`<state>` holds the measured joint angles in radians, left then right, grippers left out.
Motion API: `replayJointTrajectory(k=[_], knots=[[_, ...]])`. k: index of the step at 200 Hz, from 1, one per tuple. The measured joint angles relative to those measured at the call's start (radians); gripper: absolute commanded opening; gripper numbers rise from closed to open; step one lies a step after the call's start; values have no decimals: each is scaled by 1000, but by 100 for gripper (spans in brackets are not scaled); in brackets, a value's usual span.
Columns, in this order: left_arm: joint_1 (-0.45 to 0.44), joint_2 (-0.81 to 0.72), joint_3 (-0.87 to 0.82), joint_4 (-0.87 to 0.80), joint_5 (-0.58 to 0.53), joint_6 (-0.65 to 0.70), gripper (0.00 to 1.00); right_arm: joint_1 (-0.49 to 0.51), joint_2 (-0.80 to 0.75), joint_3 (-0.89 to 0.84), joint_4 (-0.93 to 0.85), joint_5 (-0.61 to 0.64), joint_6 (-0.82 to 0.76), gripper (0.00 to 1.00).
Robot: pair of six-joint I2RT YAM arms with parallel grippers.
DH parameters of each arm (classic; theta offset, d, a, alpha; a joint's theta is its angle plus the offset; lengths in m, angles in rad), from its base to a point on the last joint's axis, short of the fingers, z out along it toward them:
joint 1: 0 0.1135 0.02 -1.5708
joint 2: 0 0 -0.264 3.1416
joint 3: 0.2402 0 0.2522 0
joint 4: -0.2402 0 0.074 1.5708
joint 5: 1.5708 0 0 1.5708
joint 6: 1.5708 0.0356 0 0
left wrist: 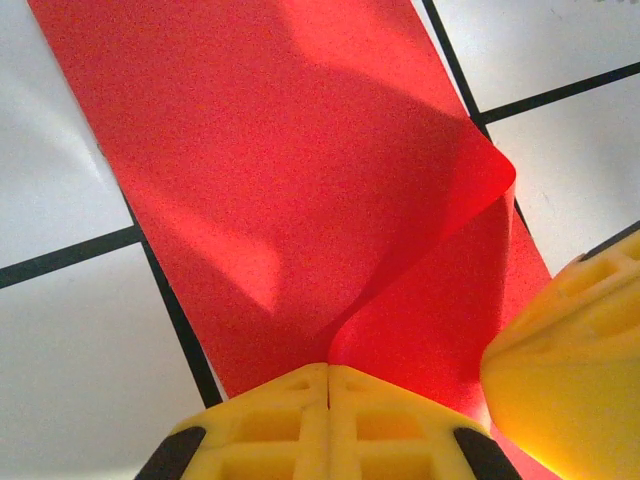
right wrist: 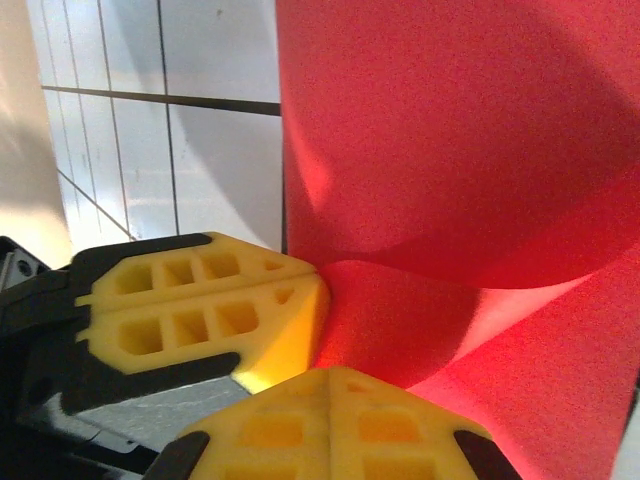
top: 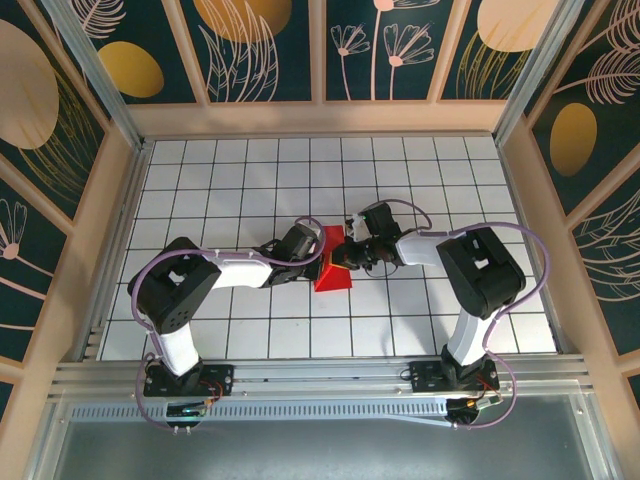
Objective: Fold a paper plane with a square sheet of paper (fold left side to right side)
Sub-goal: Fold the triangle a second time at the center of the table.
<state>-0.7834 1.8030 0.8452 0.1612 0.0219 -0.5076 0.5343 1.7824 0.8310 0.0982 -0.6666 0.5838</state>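
Observation:
The square sheet of paper [top: 333, 272] is bright red and lies near the middle of the white grid table, partly lifted and curled over itself. My left gripper [top: 322, 244] comes in from the left and my right gripper [top: 348, 250] from the right; they meet at the sheet's middle. In the left wrist view my left gripper [left wrist: 329, 368] is shut on the paper [left wrist: 280, 180], whose edge rises in a curved flap. In the right wrist view my right gripper [right wrist: 331, 372] is shut on the bulging paper [right wrist: 450, 130], with the left gripper's yellow fingers [right wrist: 220, 300] close beside it.
The table [top: 230, 180] is boxed in by beige-framed dark green walls [top: 110, 230] at left, right and back. A metal rail [top: 320, 385] with both arm bases runs along the near edge. Open grid tiles lie all around the paper.

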Motion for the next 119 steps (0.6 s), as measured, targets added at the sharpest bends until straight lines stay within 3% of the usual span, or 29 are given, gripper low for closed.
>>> replayJointTrajectory(k=[119], knots=[[3, 0, 0, 0, 7, 4, 0, 3, 2, 36, -26, 18, -4, 0]])
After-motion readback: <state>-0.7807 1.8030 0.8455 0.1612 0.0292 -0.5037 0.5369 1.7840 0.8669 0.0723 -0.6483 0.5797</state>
